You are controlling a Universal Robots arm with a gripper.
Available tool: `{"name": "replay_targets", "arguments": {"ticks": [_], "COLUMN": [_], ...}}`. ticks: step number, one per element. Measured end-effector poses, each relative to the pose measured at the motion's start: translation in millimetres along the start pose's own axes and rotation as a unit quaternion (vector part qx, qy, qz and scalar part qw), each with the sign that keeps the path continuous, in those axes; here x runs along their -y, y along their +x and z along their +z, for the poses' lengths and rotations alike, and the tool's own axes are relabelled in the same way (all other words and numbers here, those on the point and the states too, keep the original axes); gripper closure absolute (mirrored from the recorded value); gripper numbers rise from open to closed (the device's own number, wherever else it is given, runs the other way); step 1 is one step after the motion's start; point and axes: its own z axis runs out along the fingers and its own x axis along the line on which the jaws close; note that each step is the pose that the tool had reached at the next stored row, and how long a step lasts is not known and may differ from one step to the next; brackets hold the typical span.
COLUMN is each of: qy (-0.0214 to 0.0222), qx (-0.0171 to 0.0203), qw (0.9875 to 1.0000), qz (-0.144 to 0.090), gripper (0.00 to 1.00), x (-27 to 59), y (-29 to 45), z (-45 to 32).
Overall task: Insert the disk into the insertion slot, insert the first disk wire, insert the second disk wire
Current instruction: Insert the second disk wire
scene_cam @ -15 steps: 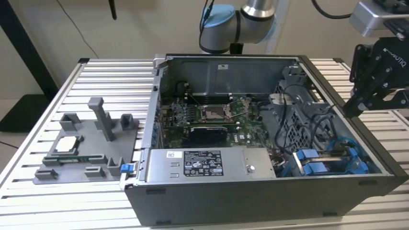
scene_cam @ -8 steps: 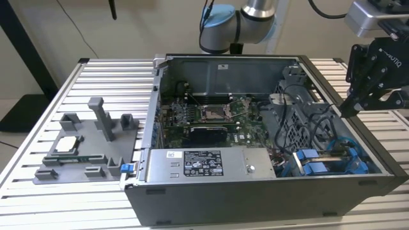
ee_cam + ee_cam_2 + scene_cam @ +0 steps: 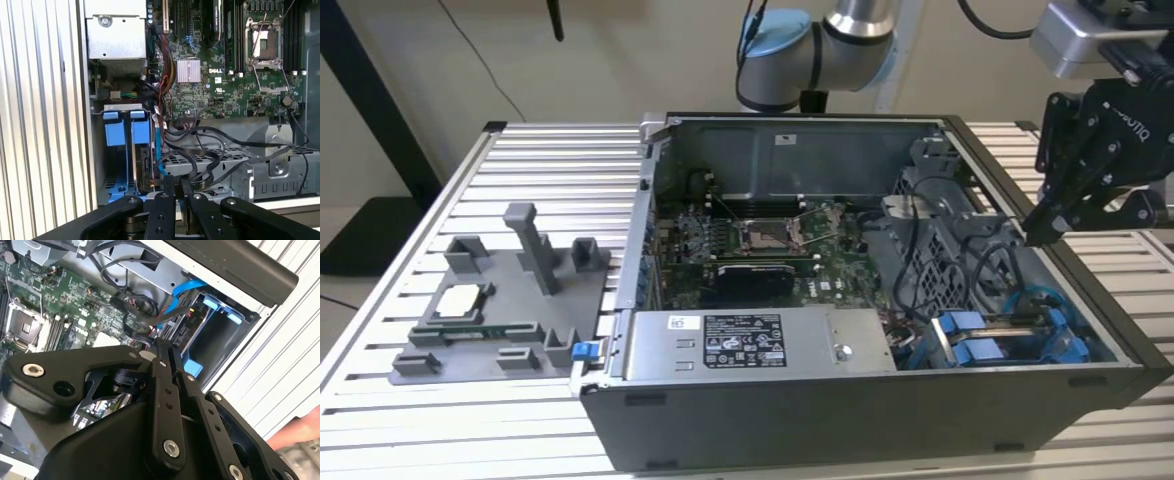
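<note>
The gripper hangs at the rim of the open computer case. The exterior view adds a grey fixture on the slatted surface, well apart from the jaws.

In both wrist views the gripper has its jaws clenched to a thin gap. Whether anything is pinched there, cannot tell.

The insertion slot lies just beyond the jaw tips. A dark disk sits between its blue rails. Black wires run loose beside the tips.
</note>
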Motion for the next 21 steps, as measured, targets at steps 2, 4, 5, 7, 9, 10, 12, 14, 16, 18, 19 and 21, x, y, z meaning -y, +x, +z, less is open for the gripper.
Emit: {"name": "replay_targets", "arguments": {"ticks": [2, 4, 5, 7, 9, 10, 12, 14, 16, 18, 19, 21], "qy": [0.0000, 0.0000, 0.0000, 0.0000, 0.0000, 0.0000, -0.0001, 0.0000, -0.0001, -0.0001, -0.0001, -0.0001], "qx": [0.0002, 0.0003, 0.0004, 0.0005, 0.0005, 0.0006, 0.0007, 0.0009, 0.0009, 0.0009, 0.0010, 0.0010], "qw": [1.0000, 1.0000, 1.0000, 1.0000, 1.0000, 1.0000, 1.0000, 1.0000, 1.0000, 1.0000, 1.0000, 1.0000], "qz": [0.000, 0.000, 0.000, 0.000, 0.000, 0.000, 0.000, 0.000, 0.000, 0.000, 0.000, 0.000], "gripper": [1.00, 1.00, 1.00, 1.00, 1.00, 1.00, 1.00, 1.00, 1.00, 1.00, 1.00, 1.00], "x": [-1.7, -3.3, -4.2, -5.7, -7.4, -8.4, -10.3, -12.3, -12.9, -13.0, -13.0, -13.3], "y": [0.3, 0.6, 0.8, 1.0, 1.3, 1.5, 1.9, 2.5, 2.6, 2.6, 2.6, 2.6], "z": [-0.1, -0.1, -0.1, -0.1, -0.2, -0.2, -0.3, -0.3, -0.4, -0.4, -0.4, -0.3]}}
